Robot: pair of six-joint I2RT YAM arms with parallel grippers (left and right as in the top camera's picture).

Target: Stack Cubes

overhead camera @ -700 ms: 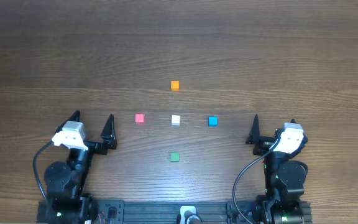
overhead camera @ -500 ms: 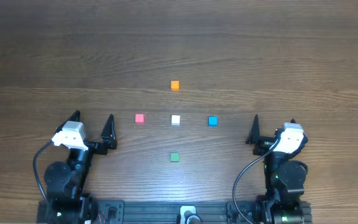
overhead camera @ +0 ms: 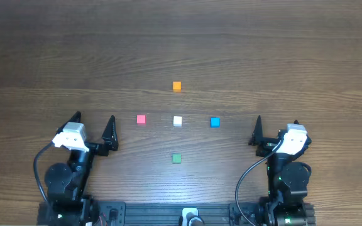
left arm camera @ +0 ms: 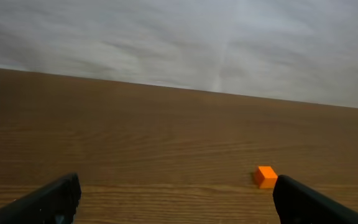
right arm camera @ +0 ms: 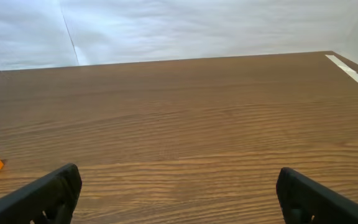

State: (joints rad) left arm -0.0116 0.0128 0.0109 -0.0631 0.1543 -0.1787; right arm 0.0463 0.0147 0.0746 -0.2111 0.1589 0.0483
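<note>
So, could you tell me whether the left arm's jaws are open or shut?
Open: the left gripper shows its jaws wide apart, with bare table between them.

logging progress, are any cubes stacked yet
No, the orange cube, pink cube, white cube, blue cube and green cube each sit apart on the table.

A robotics lab bench — wood-grain table [overhead camera: 181,37], white backdrop [right arm camera: 197,31], arms [overhead camera: 68,176] mounted on a black rail [overhead camera: 149,210].
</note>
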